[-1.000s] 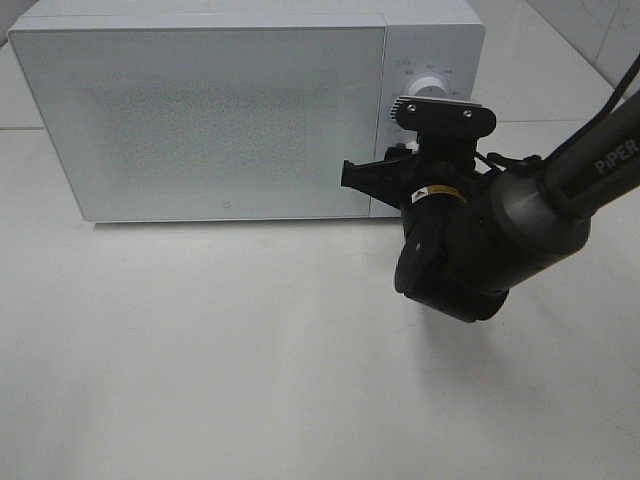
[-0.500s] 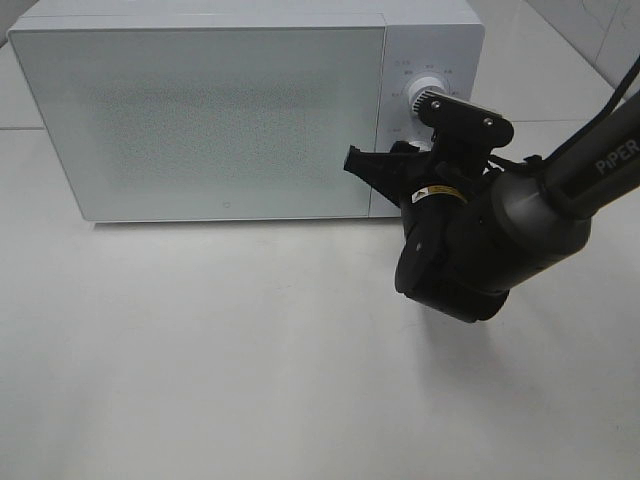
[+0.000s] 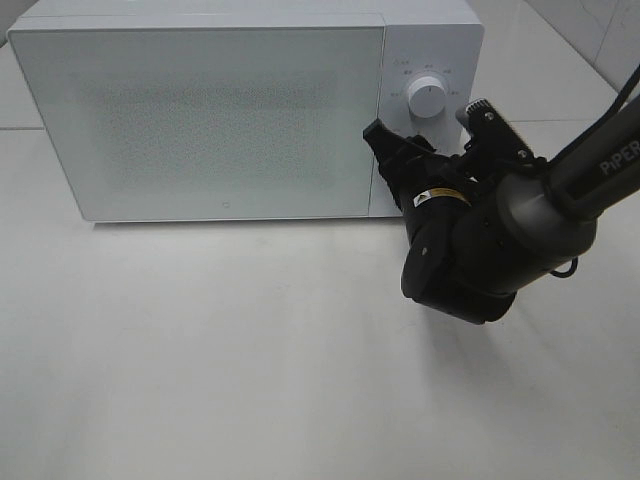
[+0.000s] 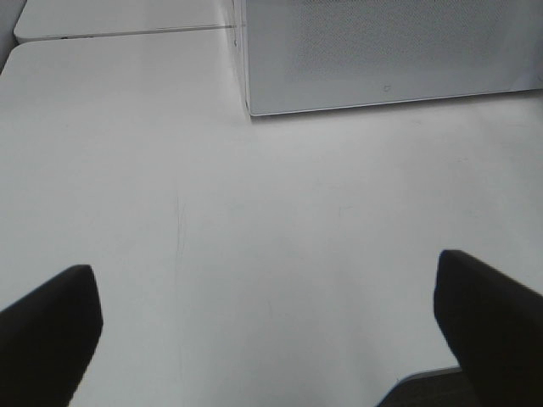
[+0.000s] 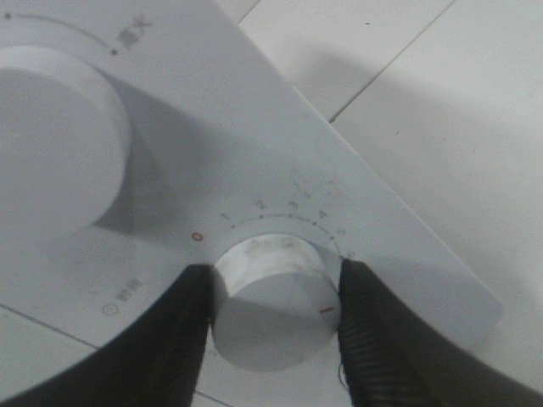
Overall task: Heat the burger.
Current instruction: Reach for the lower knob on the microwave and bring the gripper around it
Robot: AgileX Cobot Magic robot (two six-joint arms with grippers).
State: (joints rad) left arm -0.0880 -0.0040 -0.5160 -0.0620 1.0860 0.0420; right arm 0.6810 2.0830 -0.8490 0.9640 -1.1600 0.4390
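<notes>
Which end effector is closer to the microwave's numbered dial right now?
Right. The right end effector grips the numbered dial from both sides. The left end effector hangs open over the table, before the microwave door's far corner.

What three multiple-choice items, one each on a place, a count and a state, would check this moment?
1. The right gripper sits: A) around the lower dial, B) on a door handle, C) on the table.
2. Dials on the microwave: A) one, B) two, C) four.
3. The door is: A) wide open, B) ajar, C) shut.
Answers: 1 A, its fingers flank the lower dial; 2 B, an upper dial shows as well; 3 C, the door lies flush with the front.
</notes>
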